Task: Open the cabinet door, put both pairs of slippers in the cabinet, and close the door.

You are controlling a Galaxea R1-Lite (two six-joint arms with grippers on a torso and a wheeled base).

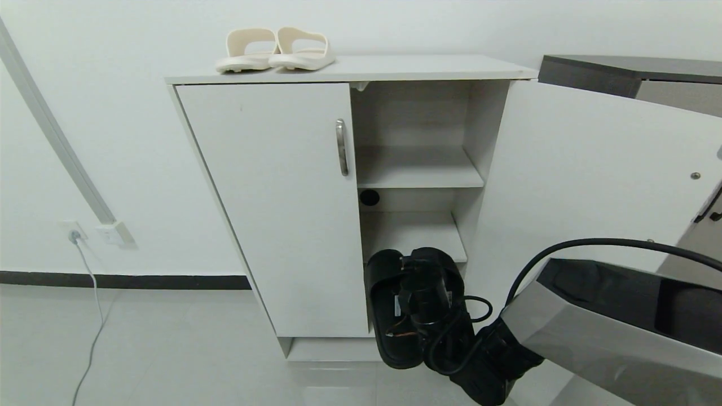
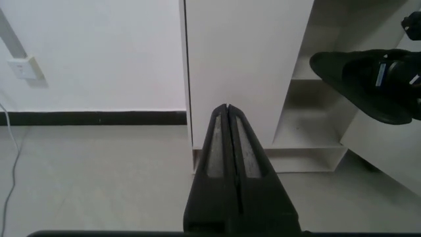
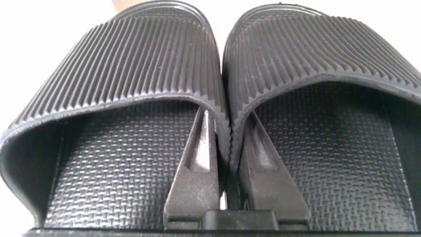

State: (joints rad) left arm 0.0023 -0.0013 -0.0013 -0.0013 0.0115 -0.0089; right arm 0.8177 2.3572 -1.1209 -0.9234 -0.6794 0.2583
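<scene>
My right pincer [image 3: 225, 118] grasps both black ribbed rubber slippers [image 3: 131, 66] by adjoining straps, so the pair shelves together; left pincer [image 2: 227, 108] clenched, empty.

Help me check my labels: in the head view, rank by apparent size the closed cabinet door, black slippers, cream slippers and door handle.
1. closed cabinet door
2. black slippers, though nearer the camera
3. cream slippers
4. door handle

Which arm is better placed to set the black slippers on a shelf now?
Right: the right gripper is clamped on the black slippers just before the open shelves. The left gripper sits shut and empty, facing the closed door.
</scene>
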